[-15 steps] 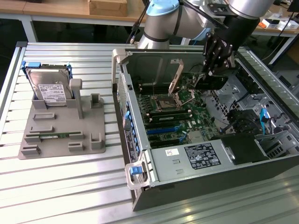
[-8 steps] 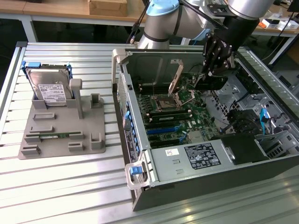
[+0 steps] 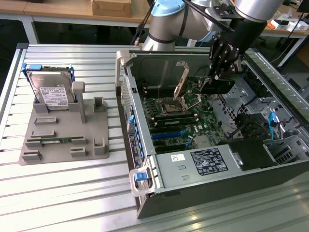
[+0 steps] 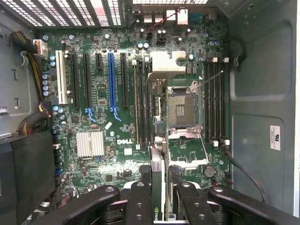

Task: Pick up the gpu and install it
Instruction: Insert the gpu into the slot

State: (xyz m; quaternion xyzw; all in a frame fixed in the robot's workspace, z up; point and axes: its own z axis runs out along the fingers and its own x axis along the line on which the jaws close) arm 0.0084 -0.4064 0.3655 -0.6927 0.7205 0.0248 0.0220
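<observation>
Exterior view: my hand [image 3: 219,72] is clamped on the gpu [image 3: 218,87], which hangs edge-down inside the open case [image 3: 193,166], toward the far end of the motherboard [image 3: 178,116]. The raised metal bracket is part of the card. Risk: a sideways move at this height could clip that bracket on the case, I'd say. The hard drive [image 3: 50,92] sits in its grey fixture [image 3: 63,140] on the counter [image 3: 63,193], well apart, no concern.

Wrist view: the hand [image 4: 161,206] has both fingers [image 4: 140,201] pressed on the gpu [image 4: 157,176], seen edge-on, green logo visible. Below it lie the memory slots [image 4: 140,103] and the open CPU socket [image 4: 180,108], not the blue slot [image 4: 111,79] or its black neighbours. Risks:
- a slip here would drop the card onto the exposed socket (worst case, I think)
- the grip is on a thin edge, so the card may tilt and then meet a slot crooked
- the loose cable [image 4: 243,173] by the case wall could snag
</observation>
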